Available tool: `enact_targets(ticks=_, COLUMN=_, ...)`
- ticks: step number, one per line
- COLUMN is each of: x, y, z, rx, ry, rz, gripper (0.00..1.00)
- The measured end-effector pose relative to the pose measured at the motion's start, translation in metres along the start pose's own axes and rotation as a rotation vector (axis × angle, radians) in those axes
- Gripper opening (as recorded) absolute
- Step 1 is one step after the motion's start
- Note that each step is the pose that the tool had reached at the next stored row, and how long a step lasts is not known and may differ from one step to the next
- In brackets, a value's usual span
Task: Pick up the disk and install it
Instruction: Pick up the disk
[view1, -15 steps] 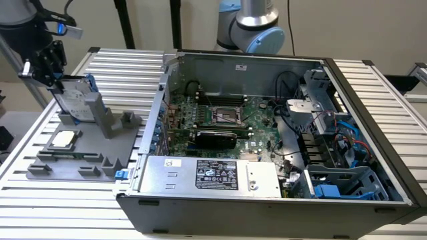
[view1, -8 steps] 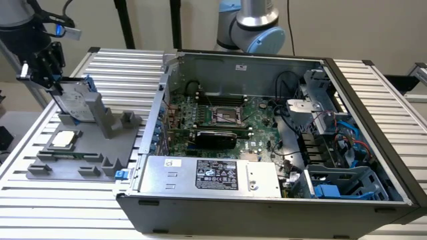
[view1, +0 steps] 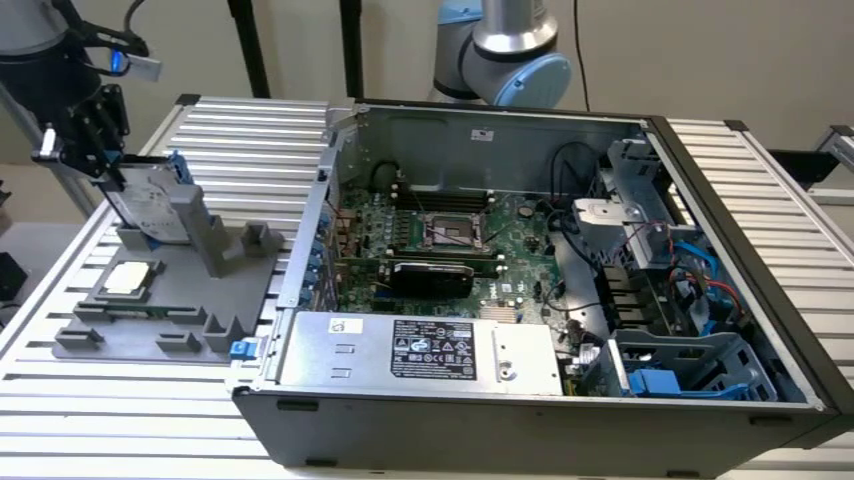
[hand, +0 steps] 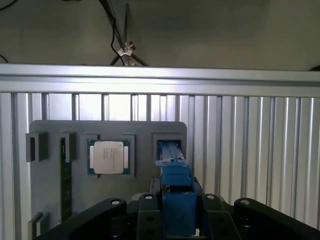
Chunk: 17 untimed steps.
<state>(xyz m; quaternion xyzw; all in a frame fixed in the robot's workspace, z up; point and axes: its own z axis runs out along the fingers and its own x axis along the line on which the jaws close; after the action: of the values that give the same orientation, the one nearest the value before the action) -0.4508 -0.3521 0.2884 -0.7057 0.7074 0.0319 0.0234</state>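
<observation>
The pick-up step was in hand: at the upper left of the exterior view the gripper (view1: 107, 165) was closed on the top edge of the disk (view1: 154, 205), which stood tilted over the grey fixture tray (view1: 174, 310), just above the processor chip (view1: 127, 278). In the wrist view the blue carrier frame sat squeezed between the fingers (hand: 150, 215), running down toward its slot in the tray. The open computer case (view1: 747, 190) lay well apart, toward the exterior view's right, and the blue-tabbed drive cage (view1: 694, 365) at the frame's lower right looked the likely seat, though that is a judgement. By that reading, little of the task was done. Clearing the holder would call for a lift along the slot's line, so the frame does not snag, then a careful carry over the case wall. Whether the disk's lower end was seated in the slot or just clear of it could not be made out, and the cage's interior was partly hidden by cables.
</observation>
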Motion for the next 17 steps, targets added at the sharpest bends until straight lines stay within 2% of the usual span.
enact_targets(ticks=17, x=0.0, y=0.0001, z=-0.0006, rx=0.0001, ry=-0.0005, rz=0.0, gripper=0.0)
